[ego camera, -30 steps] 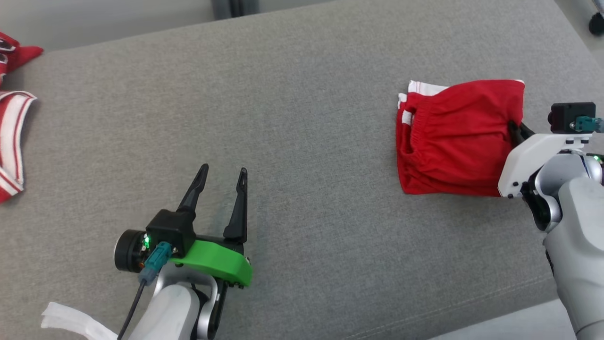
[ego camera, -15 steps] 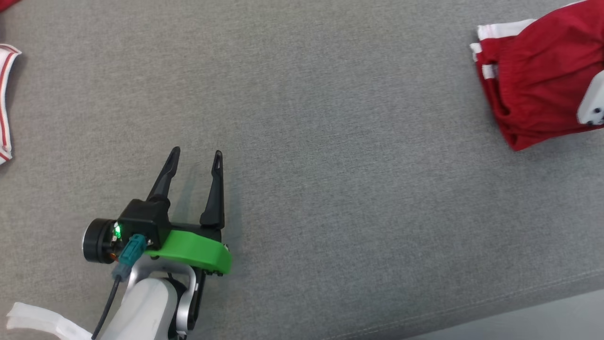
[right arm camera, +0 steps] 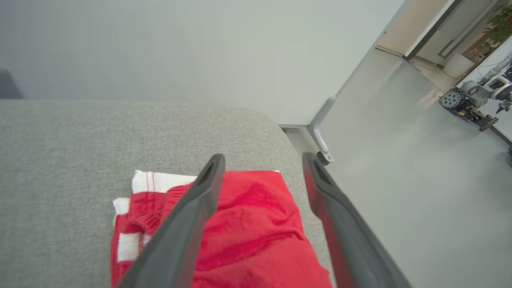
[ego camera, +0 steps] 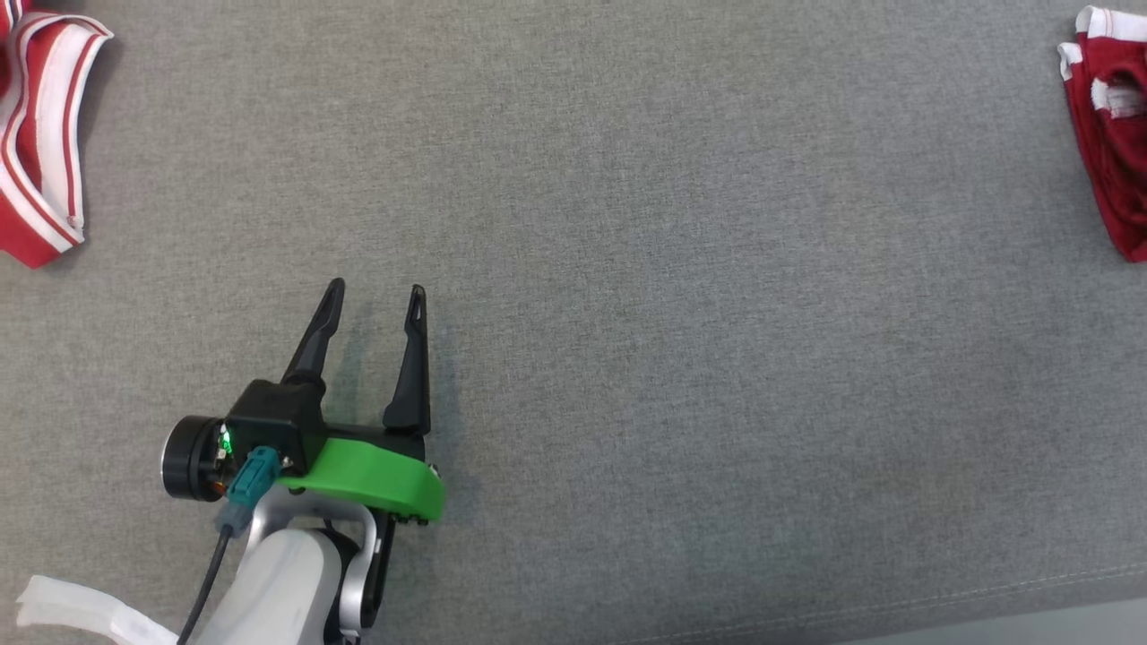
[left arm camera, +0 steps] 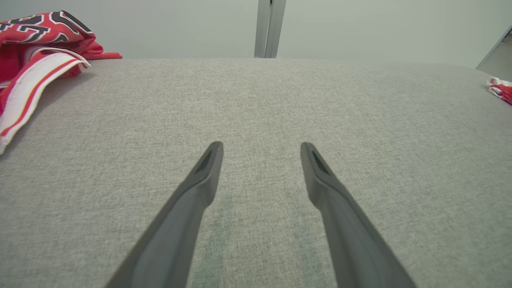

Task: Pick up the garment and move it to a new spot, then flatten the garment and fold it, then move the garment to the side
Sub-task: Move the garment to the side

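Observation:
The garment [right arm camera: 256, 224], red shorts with white trim, lies folded at the right end of the grey cushion [right arm camera: 80, 152], close to its edge. My right gripper [right arm camera: 263, 157] hovers just above it, open, with nothing between the fingers. In the head view the garment [ego camera: 1107, 152] is cut off by the right border, and in the left wrist view only a corner of the garment [left arm camera: 500, 86] shows at far right. My left gripper [ego camera: 376, 288] rests open and empty over bare cushion at the lower left, its fingers [left arm camera: 200, 188] spread wide.
A second red and white garment [ego camera: 40, 161] lies crumpled at the cushion's far left [left arm camera: 36, 60]. A white strip [ego camera: 72, 609] shows at the lower left corner. Beyond the cushion's right end is grey floor [right arm camera: 400, 180], a metal leg [right arm camera: 322, 140] and another robot [right arm camera: 472, 100].
My right gripper has opened and let go of the folded garment. The head camera has swung left, so the garment now sits at the picture's right border. The left gripper has shifted a little and come down lower.

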